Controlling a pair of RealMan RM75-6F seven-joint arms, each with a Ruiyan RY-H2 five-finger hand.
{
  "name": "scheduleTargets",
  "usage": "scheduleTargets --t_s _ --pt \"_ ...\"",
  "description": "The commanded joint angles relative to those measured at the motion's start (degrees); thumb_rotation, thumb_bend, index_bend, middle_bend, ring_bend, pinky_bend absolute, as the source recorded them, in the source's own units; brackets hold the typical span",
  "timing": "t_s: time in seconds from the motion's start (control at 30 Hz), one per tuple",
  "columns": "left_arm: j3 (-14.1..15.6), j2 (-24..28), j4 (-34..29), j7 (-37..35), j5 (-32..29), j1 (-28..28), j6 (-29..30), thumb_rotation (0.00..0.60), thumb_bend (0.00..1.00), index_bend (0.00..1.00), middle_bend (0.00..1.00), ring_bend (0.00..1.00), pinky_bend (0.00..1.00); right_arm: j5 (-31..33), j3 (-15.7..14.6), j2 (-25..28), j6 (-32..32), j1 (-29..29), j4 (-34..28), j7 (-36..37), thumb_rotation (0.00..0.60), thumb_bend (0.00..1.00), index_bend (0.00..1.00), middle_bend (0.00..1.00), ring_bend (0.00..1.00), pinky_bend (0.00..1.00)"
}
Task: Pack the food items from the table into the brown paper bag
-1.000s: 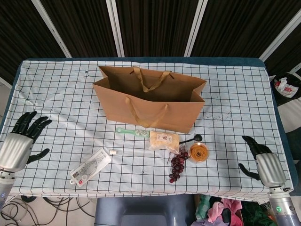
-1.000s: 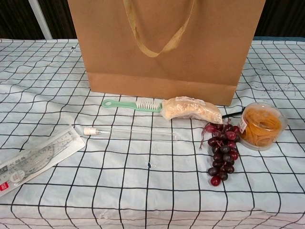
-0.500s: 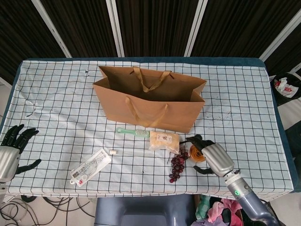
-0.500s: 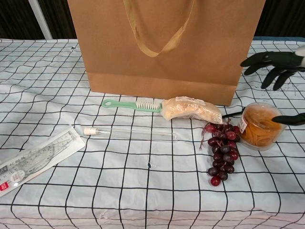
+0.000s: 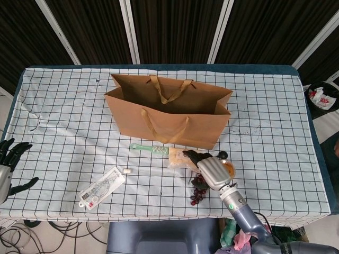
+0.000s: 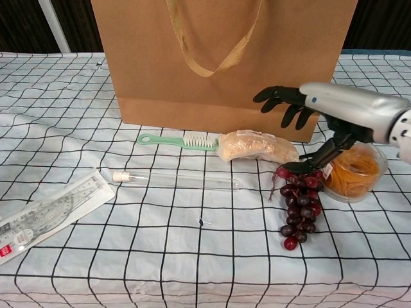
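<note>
Chest view: nothing seemingly packed yet, right hand [image 6: 321, 122] hovering spread wide and empty over bread [image 6: 257, 147] and grapes [image 6: 298, 204], both lying before bag [image 6: 218, 64] mid-table; head view: left hand [image 5: 8, 166] idling open at table's left edge.

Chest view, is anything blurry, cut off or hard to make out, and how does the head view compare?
Chest view: sharp and evenly lit, but the brown paper bag is cropped at the top, and the clear tube nearly vanishes against the checked cloth. Head view: sharp too, soft shadows; the right hand hides part of the grapes, the left hand sits at the frame edge.
</note>
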Motion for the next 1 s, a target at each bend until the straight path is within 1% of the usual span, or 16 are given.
scheduleTargets --t_s 0.03,0.23,0.43,0.57,0.67,0.8,1.0 --pt "-0.39 -0.08 0.0 0.43 -0.32 0.17 -0.17 0.6 0.03 0.18 0.16 0.01 0.05 1.55 0.72 -3.15 -0.04 1.85 3.51 -1.75 0.6 0.19 0.1 0.15 0.25 0.27" --pt "-0.92 -0.04 -0.14 0.52 -0.69 0.39 -1.0 0.6 0.03 0.18 0.16 0.01 0.05 2.96 0.79 -6.3 -0.2 3.39 7.95 -2.16 0.6 0.19 0.11 0.16 0.25 0.27" --pt "-1.4 0.07 -0.8 1.01 -1.4 0.64 -1.79 0.6 0.03 0.18 0.16 0.01 0.05 3.02 0.62 -8.44 -0.18 4.4 11.25 -1.77 0.6 0.19 0.12 0.18 0.26 0.27" --pt "-1.72 0.13 -1.26 1.26 -1.63 0.8 -2.06 0.6 0.04 0.18 0.16 0.01 0.05 2.91 0.59 -9.88 -0.45 5.02 13.23 -0.62 0.6 0.2 0.18 0.24 0.29 0.27" --pt "-2.1 0.0 -1.47 1.29 -2.03 0.99 -2.14 0.6 0.07 0.18 0.16 0.01 0.05 1.98 0.45 -11.5 -0.16 5.61 15.66 -0.08 0.6 0.22 0.19 0.27 0.3 0.27" --pt "-2.61 0.05 -1.84 1.21 -2.94 1.19 -2.65 0.6 0.07 0.17 0.16 0.01 0.05 0.91 0.35 -13.52 0.29 6.48 18.91 -0.24 0.6 0.23 0.19 0.27 0.3 0.27" --pt "-2.83 0.08 -2.25 1.77 -3.13 1.27 -3.42 0.6 0.07 0.17 0.16 0.01 0.05 1.0 1.13 -15.6 0.72 7.39 21.97 0.12 0.6 0.25 0.2 0.26 0.3 0.27"
